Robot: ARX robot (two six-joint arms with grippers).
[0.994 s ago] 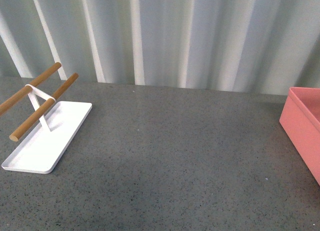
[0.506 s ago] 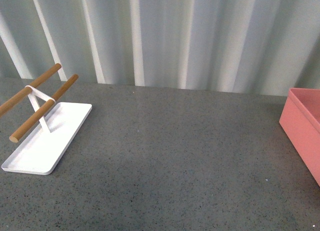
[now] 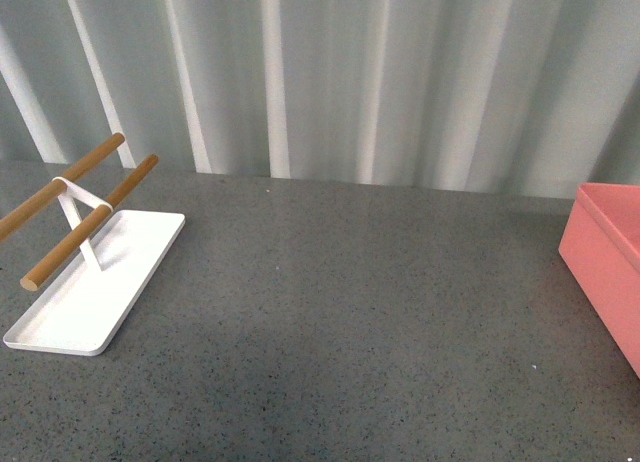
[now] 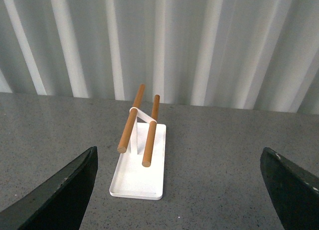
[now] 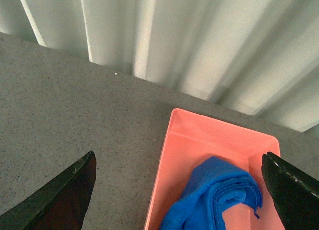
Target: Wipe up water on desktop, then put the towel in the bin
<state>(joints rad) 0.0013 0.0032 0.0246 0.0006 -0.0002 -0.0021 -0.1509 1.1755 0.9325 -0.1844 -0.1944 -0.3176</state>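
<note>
Blue towel (image 5: 214,195) lies bunched inside the pink bin (image 5: 185,140), lower right of frame. Soft, light, floppy; pinch a top fold. Both claws spread wide, empty. Table (image 3: 340,312) looks dry.

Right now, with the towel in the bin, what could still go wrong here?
The towel lies bunched inside the bin, so the job looks nearly done. Risks: the open right gripper hangs above the bin and could clip its rim if it dropped. The left gripper, also open, faces the white tray and its wooden bars, which a forward sweep might knock. Any leftover water on the desktop cannot be told.
</note>
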